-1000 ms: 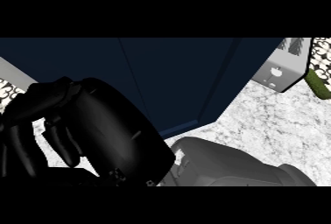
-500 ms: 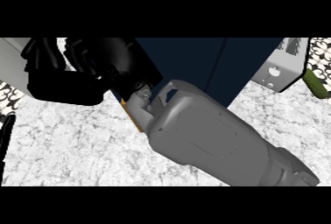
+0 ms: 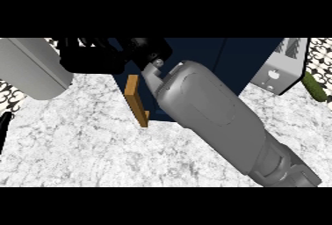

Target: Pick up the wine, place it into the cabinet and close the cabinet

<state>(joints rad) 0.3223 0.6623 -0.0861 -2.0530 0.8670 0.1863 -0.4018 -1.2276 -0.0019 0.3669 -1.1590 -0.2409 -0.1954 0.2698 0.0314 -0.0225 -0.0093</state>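
Oddly, no wine bottle can be made out anywhere in the frame; whether it is hidden behind the right hand [image 3: 107,59] or inside the cabinet [image 3: 194,66] cannot be told. A wine bottle would be judged rigid, fairly heavy for its width, smooth enough to slide and breakable, so it is best taken round the body, low of the neck, and kept upright.

The cabinet, dark blue, is seen in the upper middle of the frame, and a tan wooden bar [image 3: 136,100], the handle of its door, stands out just below and left of it over the marbled counter [image 3: 84,145]. The right hand is seen at the upper left of centre, pressed up against the cabinet front; whether its fingers are curled or straight cannot be told. Its grey forearm [image 3: 220,123] is stretched diagonally from the lower right. A grey rounded object on the counter is cut off at the upper left edge.
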